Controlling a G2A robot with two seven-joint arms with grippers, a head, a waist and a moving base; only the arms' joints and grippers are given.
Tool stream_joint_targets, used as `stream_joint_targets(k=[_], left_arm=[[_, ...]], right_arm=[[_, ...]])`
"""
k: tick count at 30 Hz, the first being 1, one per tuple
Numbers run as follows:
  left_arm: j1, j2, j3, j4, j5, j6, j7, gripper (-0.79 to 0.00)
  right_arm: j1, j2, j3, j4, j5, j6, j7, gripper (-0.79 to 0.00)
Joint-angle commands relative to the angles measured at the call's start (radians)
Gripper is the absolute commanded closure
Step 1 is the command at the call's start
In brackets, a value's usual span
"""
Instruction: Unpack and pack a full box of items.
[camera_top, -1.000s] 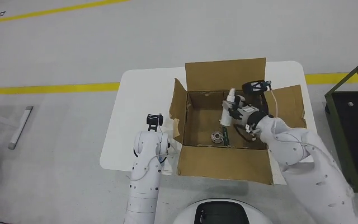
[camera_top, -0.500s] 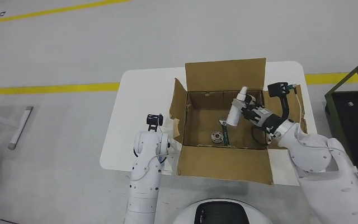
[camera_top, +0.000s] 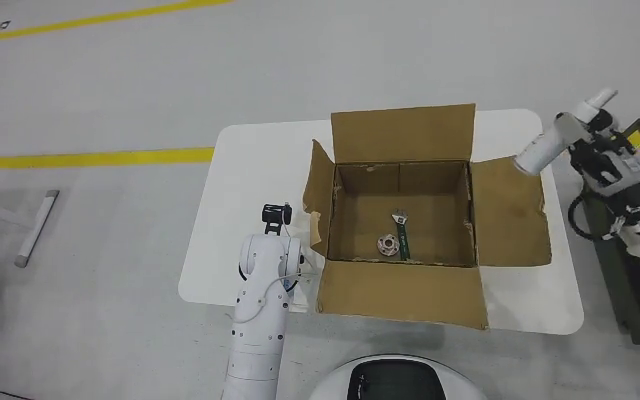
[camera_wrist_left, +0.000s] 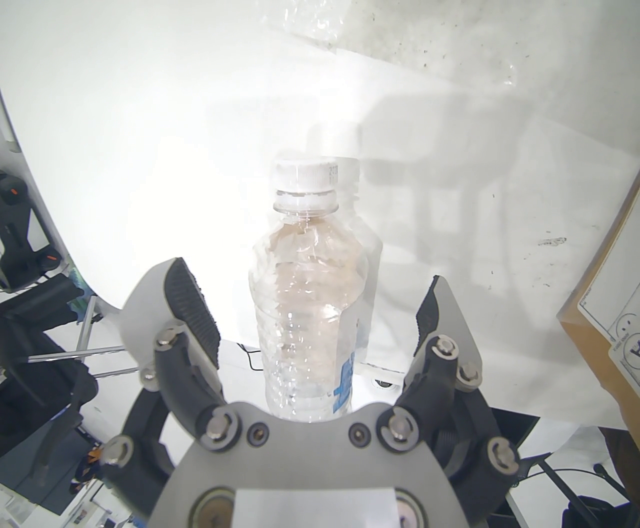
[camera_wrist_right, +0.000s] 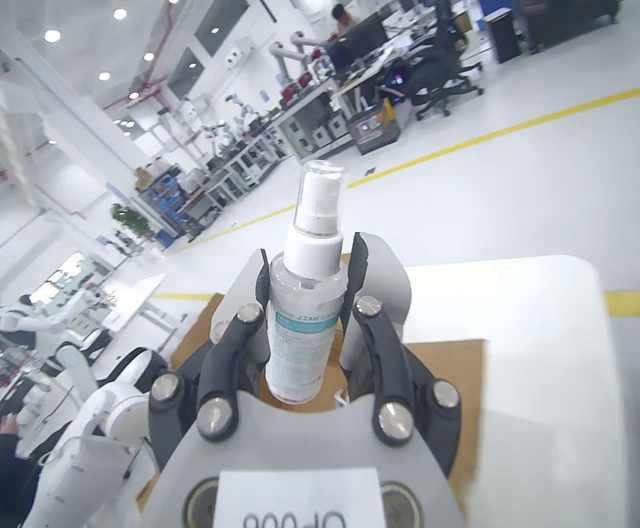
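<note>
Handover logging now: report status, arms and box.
Right gripper shut on spray bottle, out past the box. Left gripper open astride water bottle, not touching. Wrench and round metal part in box.

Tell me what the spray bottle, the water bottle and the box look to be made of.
The spray bottle looks like clear, glossy plastic, with an opaque white pump under a see-through cap. The water bottle seems to be thin clear plastic: its wall is ribbed and crinkled, and its cap is white and ridged. The box is probably cardboard, brown and matte with folded flaps.
</note>
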Motion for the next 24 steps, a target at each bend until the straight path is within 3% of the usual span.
stream_joint_targets(k=[1,5,10,24], left_arm=[[0.000,0.000,0.000,0.000,0.000,0.000,0.000,-0.785],[0.000,0.000,0.000,0.000,0.000,0.000,0.000,-0.785],[0.000,0.000,0.000,0.000,0.000,0.000,0.000,-0.785],[0.000,0.000,0.000,0.000,0.000,0.000,0.000,-0.785]], right_arm=[[-0.045,0.007,0.095,-0.015,-0.072,0.008,0.053,0.000],[-0.136,0.016,0.198,-0.022,-0.141,0.014,0.169,0.000],[-0.225,0.023,0.227,0.016,-0.207,0.021,0.285,0.000],[-0.300,0.026,-0.058,0.128,-0.365,0.008,0.345,0.000]])
